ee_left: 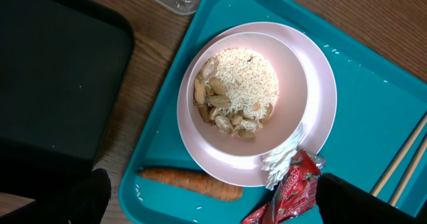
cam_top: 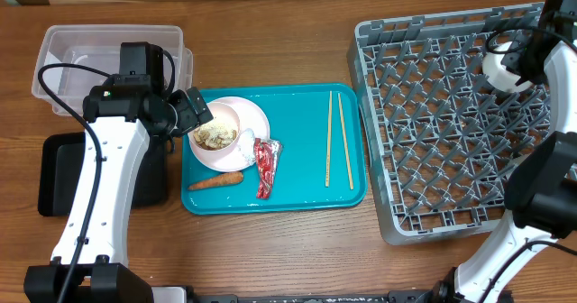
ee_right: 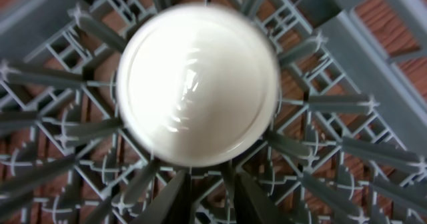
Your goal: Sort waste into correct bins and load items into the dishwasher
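A pale pink plate (cam_top: 255, 123) on the teal tray holds a bowl of rice and beige scraps (cam_top: 215, 133). In the left wrist view the rice (ee_left: 240, 84) covers only part of the bowl's bottom. An orange carrot (cam_top: 215, 182), a red wrapper (cam_top: 266, 166) and a crumpled white paper bit (cam_top: 245, 144) lie beside the plate. Chopsticks (cam_top: 338, 139) lie on the tray's right half. My left gripper (ee_left: 220, 204) is open and empty near the bowl on the plate. My right gripper (ee_right: 217, 191) hangs over the grey rack (cam_top: 451, 132), fingers slightly apart, just short of a white bowl (ee_right: 197, 84) resting among the pegs.
A clear tub (cam_top: 108, 59) stands at the back left. A black tray (cam_top: 99, 172) lies in front of it, partly under my left arm. The teal tray (cam_top: 297, 190) sits mid-table. The rack's walls and pegs (ee_right: 347, 151) surround the white bowl.
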Available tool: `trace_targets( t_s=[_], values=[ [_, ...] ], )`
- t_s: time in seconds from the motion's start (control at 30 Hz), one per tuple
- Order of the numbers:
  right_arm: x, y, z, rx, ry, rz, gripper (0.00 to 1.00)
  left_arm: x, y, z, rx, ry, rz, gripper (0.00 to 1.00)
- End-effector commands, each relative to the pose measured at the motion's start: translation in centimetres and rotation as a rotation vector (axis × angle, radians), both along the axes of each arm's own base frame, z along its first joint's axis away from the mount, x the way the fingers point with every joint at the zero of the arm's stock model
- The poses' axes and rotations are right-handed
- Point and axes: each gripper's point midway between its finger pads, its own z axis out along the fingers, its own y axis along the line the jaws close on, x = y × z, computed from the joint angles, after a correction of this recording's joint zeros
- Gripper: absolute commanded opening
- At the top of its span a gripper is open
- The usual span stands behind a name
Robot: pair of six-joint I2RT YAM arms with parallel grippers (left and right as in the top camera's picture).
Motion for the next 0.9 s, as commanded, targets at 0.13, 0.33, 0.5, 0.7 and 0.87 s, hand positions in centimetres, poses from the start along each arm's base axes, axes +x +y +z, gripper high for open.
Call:
trace_targets(
  t_s=[0.13, 0.33, 0.5, 0.7, 0.87],
  values=[
    [-0.9, 2.6, 6.8, 0.056, -0.120, 0.046, 0.36, 0.1, -0.2, 0.8, -0.012, -0.023, -0.001, 1.00],
    [-1.1, 14.9, 9.6, 0.581, -0.228, 0.419, 0.68, 0.4, -0.2, 0.9, -0.011, -0.035, -0.002, 1.00],
    [-2.6, 20.6, 8.2, 0.569, -0.092, 0.502, 0.71, 0.4, -0.8, 0.9, -0.010, -0.038, -0.042, 1.00],
    [-4.9, 25.6, 6.3, 0.410, 0.087, 0.541, 0.74, 0.0, -4.8, 0.4, 0.005, -0.023, -0.203, 1.00],
    [-6.0, 25.5, 5.7, 0.353, 0.145, 0.471, 0.75, -1.4, -8.7, -0.4, 0.008, 0.024, -0.323, 1.00]
  ],
)
